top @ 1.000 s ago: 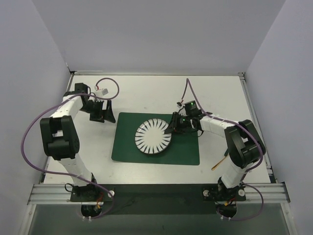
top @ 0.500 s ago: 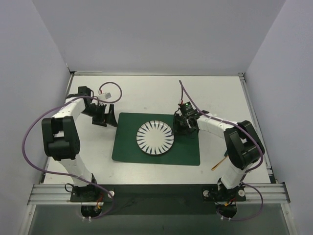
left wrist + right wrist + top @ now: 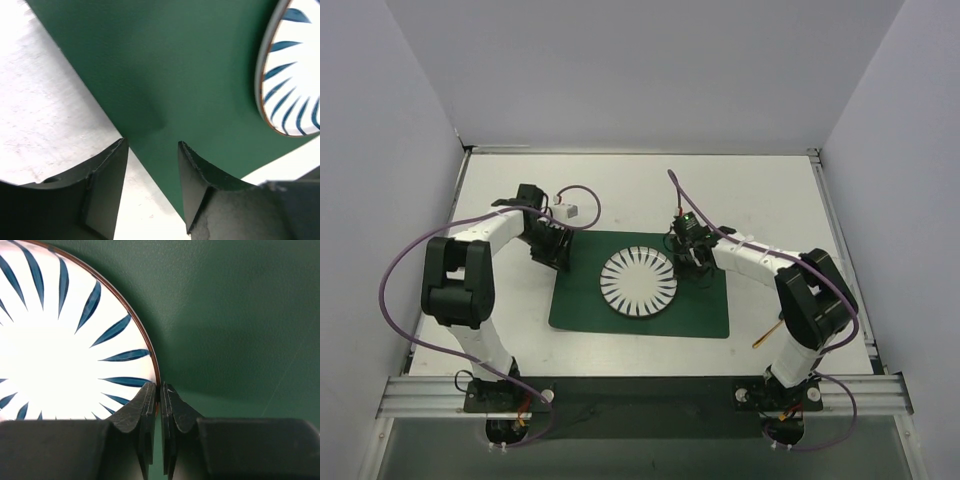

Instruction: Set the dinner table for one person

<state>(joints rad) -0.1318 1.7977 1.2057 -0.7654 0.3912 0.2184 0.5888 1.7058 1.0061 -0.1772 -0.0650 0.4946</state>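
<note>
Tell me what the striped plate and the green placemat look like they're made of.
The plate looks like glazed ceramic: smooth bright white, painted blue strokes, thin brown rim. The placemat looks like a thin matte sheet, perhaps vinyl or felt: flat dark green with no shine.

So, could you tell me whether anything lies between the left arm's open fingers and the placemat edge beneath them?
Nothing visible does. The left arm's fingers hang open astride the placemat edge, with only bare dinner table beside it; the plate lies off to one side.
</note>
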